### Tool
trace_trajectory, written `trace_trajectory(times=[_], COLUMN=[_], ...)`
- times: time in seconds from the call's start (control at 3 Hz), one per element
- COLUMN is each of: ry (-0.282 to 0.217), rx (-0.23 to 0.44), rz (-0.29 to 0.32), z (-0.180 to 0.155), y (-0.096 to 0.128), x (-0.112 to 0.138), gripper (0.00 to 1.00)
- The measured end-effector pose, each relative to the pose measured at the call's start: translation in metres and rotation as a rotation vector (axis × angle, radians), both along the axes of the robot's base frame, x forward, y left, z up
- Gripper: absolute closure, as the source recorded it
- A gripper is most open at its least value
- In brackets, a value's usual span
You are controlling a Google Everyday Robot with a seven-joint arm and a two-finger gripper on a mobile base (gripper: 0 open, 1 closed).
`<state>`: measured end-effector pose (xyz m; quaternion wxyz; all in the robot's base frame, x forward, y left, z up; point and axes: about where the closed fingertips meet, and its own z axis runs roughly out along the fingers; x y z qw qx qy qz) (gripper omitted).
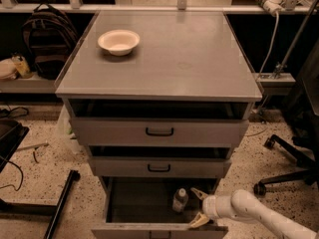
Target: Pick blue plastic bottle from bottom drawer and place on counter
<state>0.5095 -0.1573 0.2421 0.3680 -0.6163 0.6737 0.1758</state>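
Note:
The blue plastic bottle (180,200) stands upright in the open bottom drawer (149,230), near its right side, white cap up. My gripper (198,207) is inside the drawer just right of the bottle, its two pale fingers spread, one at the bottle's upper side and one lower by the drawer front. It holds nothing. The white arm runs off to the lower right. The counter (179,54) is the grey top of the cabinet, far above the gripper.
A white bowl (118,41) sits on the counter's back left. Two upper drawers with black handles (159,131) are slightly open above the bottom drawer. A backpack (47,44) stands at left, a chair base (279,163) at right, a black stand leg (62,203) on the floor.

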Motion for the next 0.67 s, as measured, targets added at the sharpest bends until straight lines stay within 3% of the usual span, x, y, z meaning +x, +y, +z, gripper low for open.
trace_trajectory(times=[0.67], ry=[0.003], rx=[0.025], rz=[-0.021], z=[-0.024], y=[0.01], x=[0.031], gripper=[0.14])
